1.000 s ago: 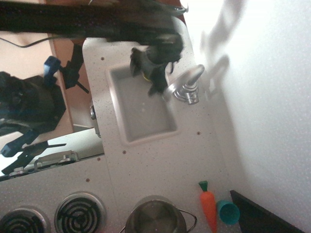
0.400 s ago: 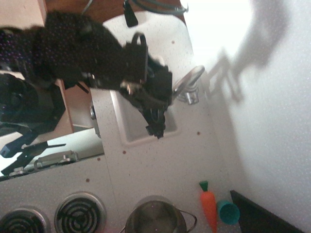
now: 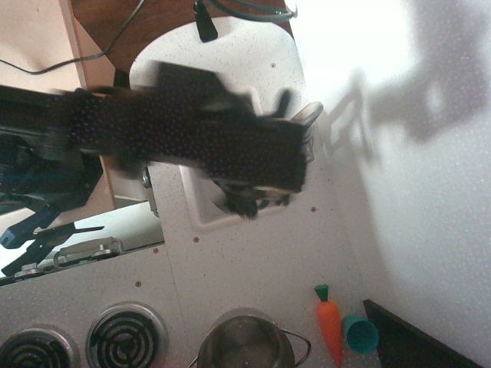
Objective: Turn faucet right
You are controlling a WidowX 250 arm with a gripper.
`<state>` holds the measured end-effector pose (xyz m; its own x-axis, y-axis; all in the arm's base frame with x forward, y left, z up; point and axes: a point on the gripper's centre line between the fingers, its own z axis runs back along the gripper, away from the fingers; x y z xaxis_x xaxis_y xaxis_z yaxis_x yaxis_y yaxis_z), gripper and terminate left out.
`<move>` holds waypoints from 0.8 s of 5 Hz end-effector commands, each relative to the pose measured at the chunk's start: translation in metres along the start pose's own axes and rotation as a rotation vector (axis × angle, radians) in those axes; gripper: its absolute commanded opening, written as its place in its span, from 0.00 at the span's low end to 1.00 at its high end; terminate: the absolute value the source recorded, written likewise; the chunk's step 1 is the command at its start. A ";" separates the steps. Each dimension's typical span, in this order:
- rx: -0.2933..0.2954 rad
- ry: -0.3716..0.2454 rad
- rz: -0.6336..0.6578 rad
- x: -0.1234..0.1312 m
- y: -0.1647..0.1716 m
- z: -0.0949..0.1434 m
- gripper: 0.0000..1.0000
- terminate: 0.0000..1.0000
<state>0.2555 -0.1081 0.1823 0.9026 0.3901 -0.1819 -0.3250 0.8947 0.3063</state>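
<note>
The faucet (image 3: 308, 114) is a shiny silver tap at the right rim of the white sink (image 3: 201, 220). Only the top of its curved spout shows; the rest is hidden behind my arm. My black arm lies blurred across the sink from the left. The gripper (image 3: 245, 204) hangs at the arm's end over the sink's near right corner, below and left of the faucet. It is too blurred to tell whether its fingers are open or shut. I cannot tell whether it touches the faucet.
An orange toy carrot (image 3: 330, 326) and a teal cup (image 3: 360, 335) lie on the counter at the bottom right. A steel pot (image 3: 245, 346) stands at the bottom edge beside stove burners (image 3: 125, 337). The white wall runs along the right.
The arm has swung from the sink's top end down across the sink and now covers most of the faucet. The gripper has moved toward the sink's near right corner.
</note>
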 end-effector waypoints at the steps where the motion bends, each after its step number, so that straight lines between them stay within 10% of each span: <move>1: 0.222 -0.114 0.263 0.034 0.036 -0.006 1.00 0.00; 3: -0.346 -0.462 0.024 0.058 0.044 -0.019 1.00 0.00; 4: -0.495 -0.660 -0.077 0.048 0.022 -0.017 1.00 0.00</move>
<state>0.2807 -0.0784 0.1534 0.8832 0.2474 0.3984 -0.2033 0.9675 -0.1503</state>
